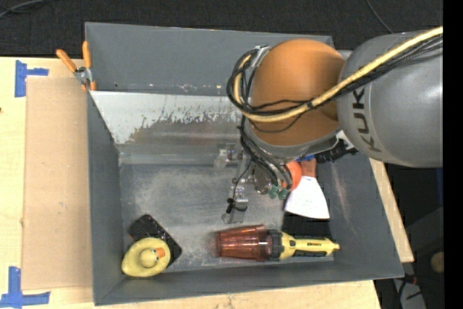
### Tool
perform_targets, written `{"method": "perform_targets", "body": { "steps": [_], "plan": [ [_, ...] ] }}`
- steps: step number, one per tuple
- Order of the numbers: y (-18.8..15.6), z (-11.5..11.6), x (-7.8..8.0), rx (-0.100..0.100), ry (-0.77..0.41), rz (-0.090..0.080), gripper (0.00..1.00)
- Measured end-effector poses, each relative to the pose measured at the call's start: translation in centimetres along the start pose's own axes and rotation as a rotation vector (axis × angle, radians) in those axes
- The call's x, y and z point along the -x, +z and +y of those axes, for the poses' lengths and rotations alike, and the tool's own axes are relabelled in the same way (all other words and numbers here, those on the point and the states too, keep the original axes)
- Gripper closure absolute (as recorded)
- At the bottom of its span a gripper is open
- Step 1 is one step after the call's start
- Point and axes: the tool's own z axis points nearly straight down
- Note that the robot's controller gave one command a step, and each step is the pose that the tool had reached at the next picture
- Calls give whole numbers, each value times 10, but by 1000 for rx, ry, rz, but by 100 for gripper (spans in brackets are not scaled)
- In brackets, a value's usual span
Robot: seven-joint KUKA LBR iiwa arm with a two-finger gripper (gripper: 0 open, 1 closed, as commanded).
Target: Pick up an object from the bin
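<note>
My gripper (234,208) hangs below the orange-domed wrist, over bare bin floor near the middle. Just in front of it lies a tool with a translucent red-brown head (244,242) and a yellow-and-black handle (307,247), lengthwise along the front wall. Nothing shows in the gripper. A white, roughly triangular piece (309,200) lies to its right, with an orange object (295,172) partly hidden under the wrist behind it.
A yellow rubber duck (147,257) sits in the front left corner, touching a black object (150,229) just behind it. The arm and its cables cover the bin's right rear part.
</note>
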Motion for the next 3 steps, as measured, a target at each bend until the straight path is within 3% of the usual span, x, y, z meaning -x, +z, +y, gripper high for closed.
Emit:
{"method": "perform_targets", "body": {
  "steps": [1,2,3],
  "plan": [
    [-4,-1,1,1,4,-9,0],
    [69,-29,-13,1,-109,-9,0],
    [72,-79,-44,1,-181,-16,0]
  ]
}}
